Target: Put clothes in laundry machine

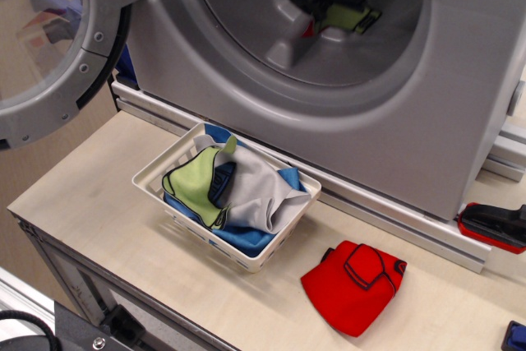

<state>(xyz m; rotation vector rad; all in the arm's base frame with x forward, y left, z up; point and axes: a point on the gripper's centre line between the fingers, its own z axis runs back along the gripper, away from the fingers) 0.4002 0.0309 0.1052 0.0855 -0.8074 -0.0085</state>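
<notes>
The silver-grey laundry machine (460,96) fills the back, its round door (57,55) swung open at the left. My gripper (333,2) is deep inside the drum, dark and partly hidden, holding a lime green garment (349,18) with a bit of red beside it. Its jaws are not clearly visible. A white slotted basket (156,172) on the table holds lime green (193,180), pale grey (259,195) and blue (242,240) clothes. A red garment (353,285) lies flat on the table to the basket's right.
A red and black object (493,226) lies at the right edge by the machine's base rail. A small blue item (516,336) sits at the bottom right corner. The table's front edge runs diagonally at the lower left.
</notes>
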